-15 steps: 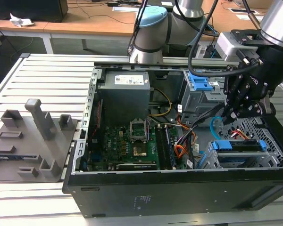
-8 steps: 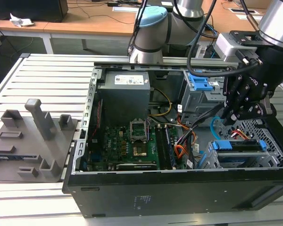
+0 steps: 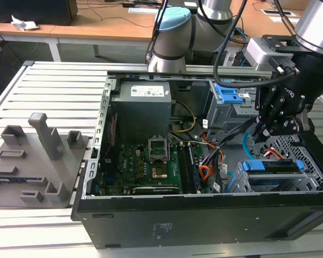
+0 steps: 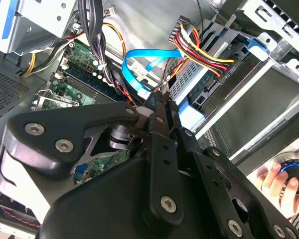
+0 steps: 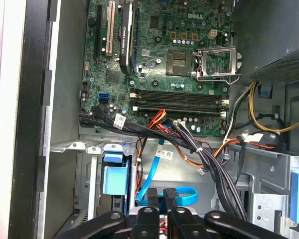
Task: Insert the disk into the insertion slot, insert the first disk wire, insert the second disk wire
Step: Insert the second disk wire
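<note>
The disk [image 3: 274, 167], in its blue carrier, lies inside the insertion slot [image 3: 304, 153] of the perforated silver cage at the exterior view's right. In the second wrist view the first disk wire [image 4: 202, 50], a red, yellow and black bundle, ends in a black plug clear of the disk [image 4: 202, 94]. The second disk wire [image 4: 139, 57] is a light blue flat cable that loops down to my gripper [image 4: 158, 102]. The gripper is shut on this cable's plug end, just off the disk's rear edge. In the first wrist view the cable [image 5: 182, 194] curls beside my gripper [image 5: 160, 195].
The open computer case holds a motherboard [image 5: 179, 59], a power supply [image 3: 142, 107] and a thick black cable bundle [image 5: 189, 139] close to my fingers. A taller grey cage with a blue latch [image 3: 229, 99] stands behind. A grey fixture [image 3: 37, 161] lies at the exterior view's left. A person's hand [image 4: 279, 181] holds a device.
</note>
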### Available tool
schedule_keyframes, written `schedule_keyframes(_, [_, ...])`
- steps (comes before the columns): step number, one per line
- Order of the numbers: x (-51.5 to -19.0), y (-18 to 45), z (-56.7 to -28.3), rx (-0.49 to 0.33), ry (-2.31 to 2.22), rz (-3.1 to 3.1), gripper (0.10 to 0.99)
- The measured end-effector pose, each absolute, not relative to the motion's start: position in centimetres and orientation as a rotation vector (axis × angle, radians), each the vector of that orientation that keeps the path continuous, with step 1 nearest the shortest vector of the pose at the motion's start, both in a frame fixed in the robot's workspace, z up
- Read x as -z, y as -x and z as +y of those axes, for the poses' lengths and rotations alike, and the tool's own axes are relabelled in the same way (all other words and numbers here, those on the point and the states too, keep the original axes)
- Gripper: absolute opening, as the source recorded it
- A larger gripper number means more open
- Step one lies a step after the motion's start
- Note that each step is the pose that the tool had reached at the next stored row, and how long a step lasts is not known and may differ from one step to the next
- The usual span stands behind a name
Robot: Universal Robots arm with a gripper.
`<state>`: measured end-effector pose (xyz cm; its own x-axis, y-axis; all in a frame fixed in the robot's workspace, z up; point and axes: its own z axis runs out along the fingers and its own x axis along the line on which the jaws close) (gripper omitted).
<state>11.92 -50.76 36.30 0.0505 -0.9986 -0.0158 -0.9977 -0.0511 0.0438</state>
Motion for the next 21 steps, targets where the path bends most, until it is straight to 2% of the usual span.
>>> schedule_keyframes(21, [-36.0, -11.9, -52.3, 0.065, -2.262, -2.149, 0.161])
